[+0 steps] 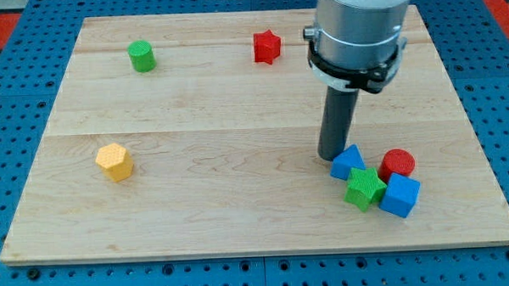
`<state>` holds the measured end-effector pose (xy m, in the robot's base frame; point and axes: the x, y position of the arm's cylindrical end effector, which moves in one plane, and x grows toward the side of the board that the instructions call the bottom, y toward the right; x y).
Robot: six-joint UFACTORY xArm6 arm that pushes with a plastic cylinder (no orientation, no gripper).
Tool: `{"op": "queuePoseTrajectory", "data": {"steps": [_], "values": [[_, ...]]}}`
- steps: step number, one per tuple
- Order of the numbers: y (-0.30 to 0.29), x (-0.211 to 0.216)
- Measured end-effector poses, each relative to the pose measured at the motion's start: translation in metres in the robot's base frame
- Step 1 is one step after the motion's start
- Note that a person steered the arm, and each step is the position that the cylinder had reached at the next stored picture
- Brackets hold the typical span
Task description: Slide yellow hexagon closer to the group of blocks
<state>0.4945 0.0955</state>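
Right now you see the yellow hexagon [114, 161] alone near the bench's [240, 203] left edge, while my tip [331, 157], with no hand fitted, touches the blue block [348, 163] of the lower-right group.

surface: pale wooden board [240, 220] under me — base: blue perforated panel [16, 126] around it — corners: red patches — light: even

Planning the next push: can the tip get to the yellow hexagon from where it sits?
Probably yes. My tip sits by the blue block at the group's left edge; the yellow hexagon lies far to the view's left, with bare board between them.
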Motion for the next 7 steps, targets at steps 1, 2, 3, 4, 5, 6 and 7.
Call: {"op": "queuePoseTrajectory", "data": {"steps": [1,2,3,4,5,6,7], "values": [[-0.027,0.001],[-0.088,0.001],[-0.157,-0.018],[-0.217,-0.048],[-0.268,-0.048],[-0.300,-0.025],[-0.291,0.015]]}}
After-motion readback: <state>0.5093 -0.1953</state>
